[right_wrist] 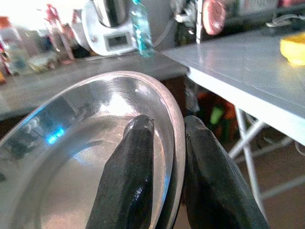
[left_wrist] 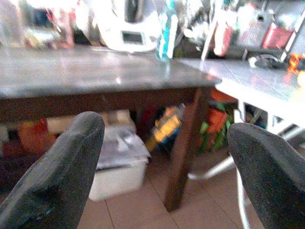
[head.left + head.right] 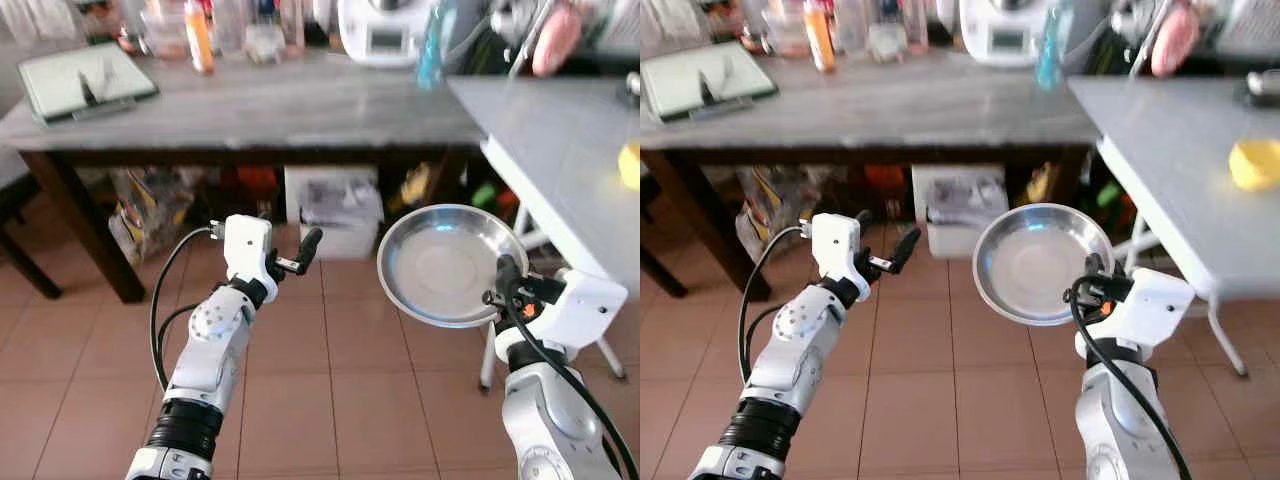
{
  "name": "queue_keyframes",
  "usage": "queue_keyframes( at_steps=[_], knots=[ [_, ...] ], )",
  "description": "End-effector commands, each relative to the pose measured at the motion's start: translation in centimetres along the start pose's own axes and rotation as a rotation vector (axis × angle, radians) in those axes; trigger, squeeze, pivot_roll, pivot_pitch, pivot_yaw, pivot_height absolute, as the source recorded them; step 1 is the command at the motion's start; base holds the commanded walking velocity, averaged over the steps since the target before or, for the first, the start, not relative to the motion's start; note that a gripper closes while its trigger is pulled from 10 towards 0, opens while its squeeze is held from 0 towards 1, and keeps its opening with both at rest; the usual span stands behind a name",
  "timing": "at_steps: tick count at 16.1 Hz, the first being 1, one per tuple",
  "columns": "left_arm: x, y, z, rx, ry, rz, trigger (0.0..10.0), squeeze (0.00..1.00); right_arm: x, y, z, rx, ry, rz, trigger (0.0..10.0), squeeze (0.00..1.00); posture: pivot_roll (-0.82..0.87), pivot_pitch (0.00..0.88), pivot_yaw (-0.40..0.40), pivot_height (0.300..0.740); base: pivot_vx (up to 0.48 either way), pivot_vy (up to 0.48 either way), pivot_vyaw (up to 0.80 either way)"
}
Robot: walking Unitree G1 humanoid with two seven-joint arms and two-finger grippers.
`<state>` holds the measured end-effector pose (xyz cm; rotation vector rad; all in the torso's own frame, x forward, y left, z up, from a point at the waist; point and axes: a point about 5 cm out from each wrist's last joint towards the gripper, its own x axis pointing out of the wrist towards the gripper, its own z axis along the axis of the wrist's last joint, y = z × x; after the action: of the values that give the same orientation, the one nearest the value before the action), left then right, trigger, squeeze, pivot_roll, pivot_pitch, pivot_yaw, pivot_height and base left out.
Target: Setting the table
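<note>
Right hand (image 1: 164, 157) raised (pinching plate (image 3: 445, 262) rim).

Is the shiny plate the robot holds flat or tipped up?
Tipped up. The steel plate is only partly tilted, its empty inside facing the head camera, with the right claw pinching its rim.
</note>
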<state>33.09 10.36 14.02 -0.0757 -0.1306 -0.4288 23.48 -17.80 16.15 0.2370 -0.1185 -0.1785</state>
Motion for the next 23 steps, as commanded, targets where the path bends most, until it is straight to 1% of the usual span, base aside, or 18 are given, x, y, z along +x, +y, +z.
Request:
queue_keyframes(
  at_steps=[1,5,14,17,23],
  knots=[
    [-0.37,0.85,-0.08,0.018,0.012,0.019,10.0,0.00,-0.02,0.65,0.14,0.016,-0.007,0.017,10.0,0.00,0.05,0.103,-0.042,0.740,0.431,0.000,0.00],
    [-0.09,0.49,0.01,0.018,0.006,0.014,10.0,0.00,0.08,0.54,0.32,-0.008,-0.018,0.024,10.0,0.00,0.04,0.099,-0.043,0.740,0.432,0.000,0.00],
    [-0.02,0.30,-0.13,0.014,0.010,0.009,10.0,0.00,0.11,0.41,0.40,-0.012,-0.021,0.016,10.0,0.00,0.04,0.104,-0.041,0.740,0.438,0.000,0.00],
    [0.05,0.20,-0.12,0.012,0.010,0.005,10.0,0.00,0.12,0.41,0.39,-0.014,-0.022,0.014,10.0,0.00,0.04,0.104,-0.038,0.740,0.441,0.000,0.45],
    [0.12,0.03,-0.17,0.012,0.012,0.002,10.0,0.00,0.16,0.45,0.34,-0.010,-0.023,0.013,10.0,0.00,0.04,0.105,-0.037,0.740,0.438,0.000,0.00]
  ],
)
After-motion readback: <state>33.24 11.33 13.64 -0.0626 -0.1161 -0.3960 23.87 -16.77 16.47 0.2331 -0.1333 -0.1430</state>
